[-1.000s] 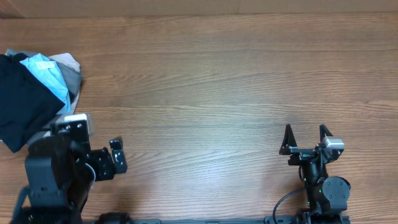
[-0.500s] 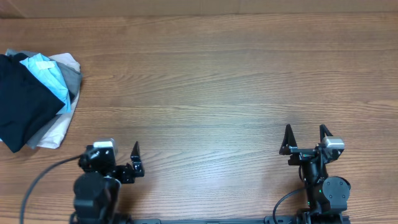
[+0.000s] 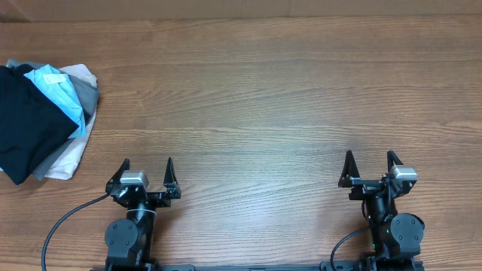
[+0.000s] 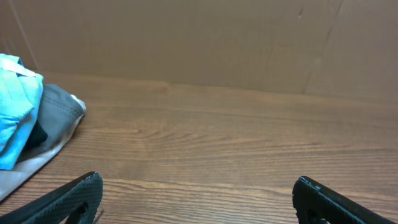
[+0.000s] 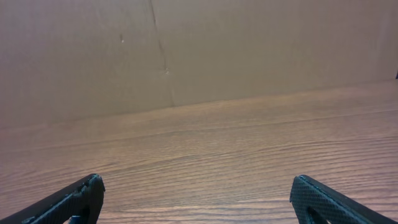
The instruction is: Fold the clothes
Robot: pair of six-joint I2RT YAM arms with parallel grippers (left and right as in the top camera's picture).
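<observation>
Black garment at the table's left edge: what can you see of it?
The black garment is plain, soft-looking dark fabric with no print, lying folded flat at the far left of the wooden table, partly cut off by the picture's edge. A light blue shirt touches its upper right side, and white fabric peeks out beneath its lower right.

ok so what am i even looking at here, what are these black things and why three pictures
Two robot arms, left arm and right arm, sit at a wooden table. One picture looks straight down; the other two come from a camera on each wrist, so the black prongs in their bottom corners are that arm's own fingers. The left fingers and right fingers are spread open, holding nothing. At the left lies a pile: a black garment, a blue shirt and grey and white clothes.
</observation>
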